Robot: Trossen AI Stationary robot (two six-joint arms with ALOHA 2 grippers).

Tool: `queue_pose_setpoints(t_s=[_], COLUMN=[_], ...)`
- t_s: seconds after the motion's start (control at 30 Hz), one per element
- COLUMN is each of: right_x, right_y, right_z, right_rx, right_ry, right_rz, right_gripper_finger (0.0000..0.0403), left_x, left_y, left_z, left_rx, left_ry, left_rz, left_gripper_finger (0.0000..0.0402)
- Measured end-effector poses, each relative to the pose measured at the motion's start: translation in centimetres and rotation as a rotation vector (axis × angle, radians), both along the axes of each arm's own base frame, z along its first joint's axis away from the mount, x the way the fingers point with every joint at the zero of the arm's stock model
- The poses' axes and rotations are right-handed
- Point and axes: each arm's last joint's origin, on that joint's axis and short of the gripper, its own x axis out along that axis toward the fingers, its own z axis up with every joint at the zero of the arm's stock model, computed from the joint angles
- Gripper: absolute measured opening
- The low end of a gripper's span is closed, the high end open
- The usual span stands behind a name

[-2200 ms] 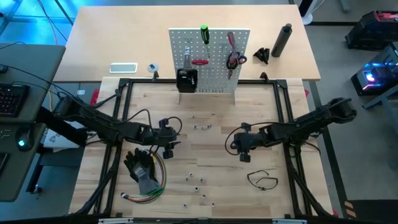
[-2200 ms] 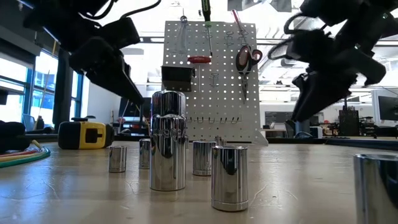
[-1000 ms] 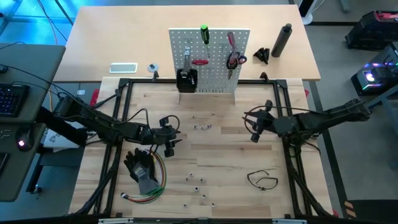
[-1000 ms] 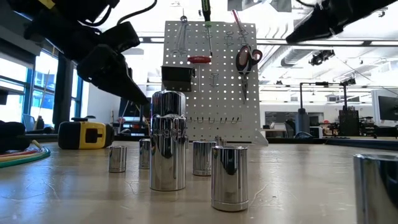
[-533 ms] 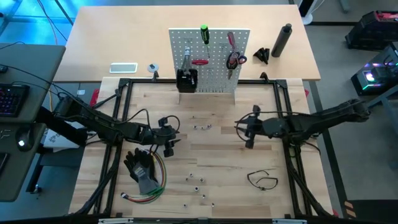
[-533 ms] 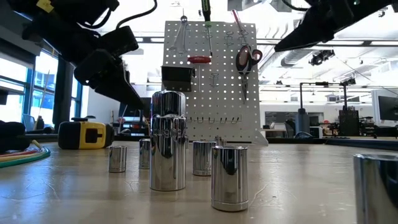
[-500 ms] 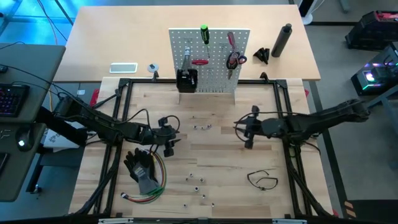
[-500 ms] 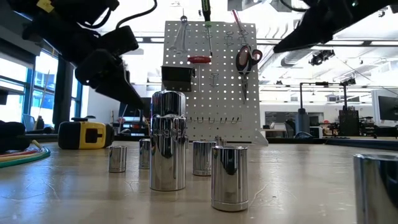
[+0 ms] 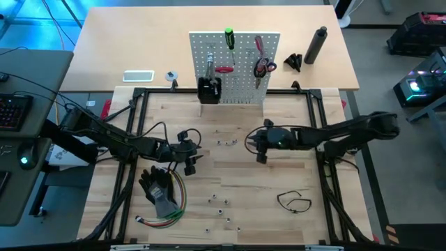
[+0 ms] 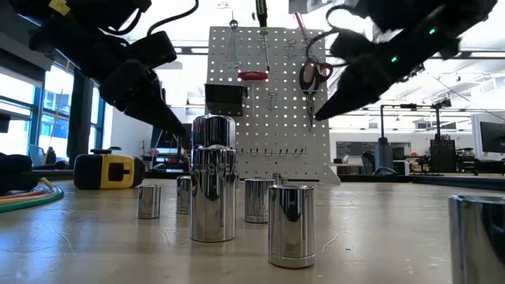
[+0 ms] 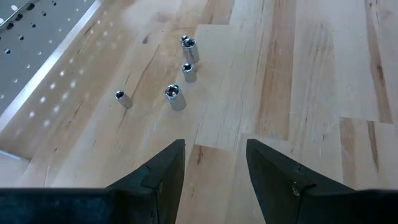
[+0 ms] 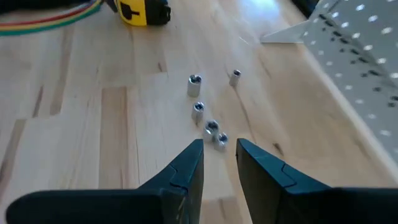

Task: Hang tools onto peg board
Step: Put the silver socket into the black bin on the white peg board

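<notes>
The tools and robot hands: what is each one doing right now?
Green screwdriver: hanging on the peg board.
Scissors: hanging.
Black loop: lying on the table.
Sockets: loose on the table.
Left end effector: open, empty.
Right end effector: open, empty, near the sockets.

two dark jointed arms with looping black cables, each end effector (image 11: 211, 180) a pair of tapered black fingers

Chrome sockets (image 10: 213, 177) standing on the wooden tabletop (image 10: 379, 229), peg board (image 10: 268, 102) upright behind them, red scissors (image 10: 314, 75) hanging just beside the right gripper (image 10: 319, 112), yellow tape measure (image 10: 109, 170) below the left gripper (image 10: 177, 130)
</notes>
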Motion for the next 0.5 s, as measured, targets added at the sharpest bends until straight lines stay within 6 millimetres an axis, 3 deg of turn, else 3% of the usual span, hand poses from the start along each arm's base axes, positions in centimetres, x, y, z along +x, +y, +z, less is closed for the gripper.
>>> queue_pose_setpoints(t_s=[0.37, 0.5], right_x=[2.6, 3.5], right_y=[-3.3, -4.2], right_z=[-4.6, -5.4], right_rx=[0.104, 0.11], right_ry=[0.025, 0.052], right_rz=[0.031, 0.006], right_gripper_finger=[0.0089, 0.0089], left_x=[0.2, 0.2], left_y=[0.2, 0.5], left_z=[0.2, 0.2], left_rx=[0.004, 0.004], left_ry=[-0.023, -0.023], left_rz=[0.006, 0.019], left_gripper_finger=[0.0165, 0.0165])
